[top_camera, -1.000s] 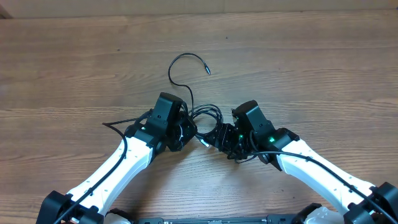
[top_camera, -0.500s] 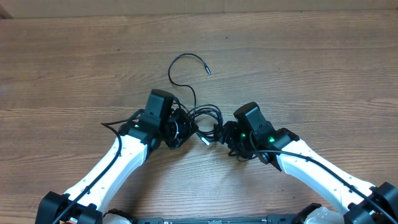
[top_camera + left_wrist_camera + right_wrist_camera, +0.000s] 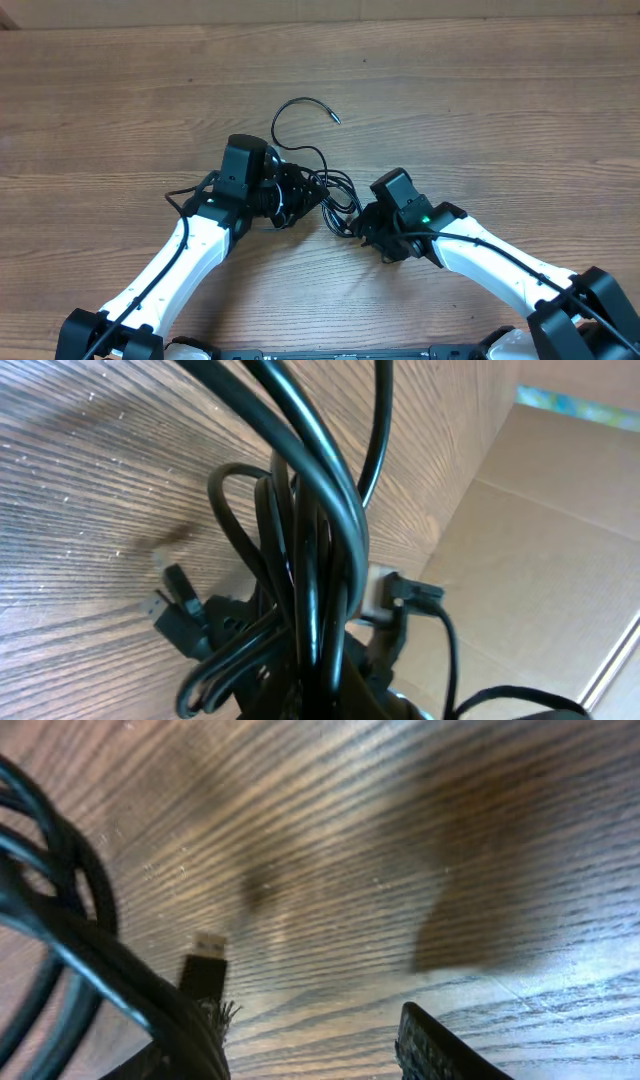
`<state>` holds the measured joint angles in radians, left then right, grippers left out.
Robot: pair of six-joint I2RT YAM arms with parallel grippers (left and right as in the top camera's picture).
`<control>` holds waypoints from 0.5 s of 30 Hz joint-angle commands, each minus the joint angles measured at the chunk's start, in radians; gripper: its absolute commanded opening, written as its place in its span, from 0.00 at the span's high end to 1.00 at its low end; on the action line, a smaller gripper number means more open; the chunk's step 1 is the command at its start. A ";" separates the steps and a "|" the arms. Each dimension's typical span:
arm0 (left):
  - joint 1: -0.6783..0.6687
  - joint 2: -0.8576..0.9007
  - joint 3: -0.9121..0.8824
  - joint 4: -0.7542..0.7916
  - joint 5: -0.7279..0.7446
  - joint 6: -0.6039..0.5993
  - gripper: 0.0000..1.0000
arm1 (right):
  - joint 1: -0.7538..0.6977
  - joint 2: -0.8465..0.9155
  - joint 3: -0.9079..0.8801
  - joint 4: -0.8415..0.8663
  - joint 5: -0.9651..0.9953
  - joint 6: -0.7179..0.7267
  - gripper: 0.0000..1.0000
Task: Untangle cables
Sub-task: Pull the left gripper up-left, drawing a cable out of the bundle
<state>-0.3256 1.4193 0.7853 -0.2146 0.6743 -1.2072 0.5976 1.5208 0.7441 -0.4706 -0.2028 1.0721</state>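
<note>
The cables (image 3: 325, 190) are thin black cords bunched in a tangle between my two grippers. One loose end curls toward the far side and ends in a small plug tip (image 3: 335, 118). My left gripper (image 3: 288, 196) is shut on the bunch; in the left wrist view the cords (image 3: 310, 560) run straight down into its jaws. My right gripper (image 3: 352, 222) is open at the right edge of the tangle. In the right wrist view bare wood shows between its fingers (image 3: 310, 1050), cords (image 3: 90, 960) cross the left finger, and a USB plug (image 3: 205, 960) lies on the table.
The wooden table (image 3: 500, 120) runs all round. A cardboard wall (image 3: 540, 560) shows in the left wrist view. Thicker black cables fixed to the arms run along the left arm (image 3: 185, 205) and the right arm (image 3: 480, 245).
My left gripper has moved up and slightly away, while the tangle has stayed roughly in place. My right gripper has moved down and slightly right and the curled loose end has shifted a little.
</note>
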 commanded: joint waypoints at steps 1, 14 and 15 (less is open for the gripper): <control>0.032 -0.015 0.003 0.027 0.029 -0.040 0.96 | 0.005 0.010 -0.004 -0.010 -0.018 -0.003 0.47; 0.172 -0.015 0.003 0.362 0.274 -0.080 0.96 | 0.005 0.010 -0.004 -0.085 0.045 -0.006 0.48; 0.181 -0.015 0.003 0.361 0.301 -0.044 0.96 | 0.005 0.010 -0.004 -0.084 0.048 -0.006 0.47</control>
<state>-0.1905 1.4197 0.7742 0.1150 0.8890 -1.3243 0.5983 1.5215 0.7464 -0.5312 -0.2024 1.0714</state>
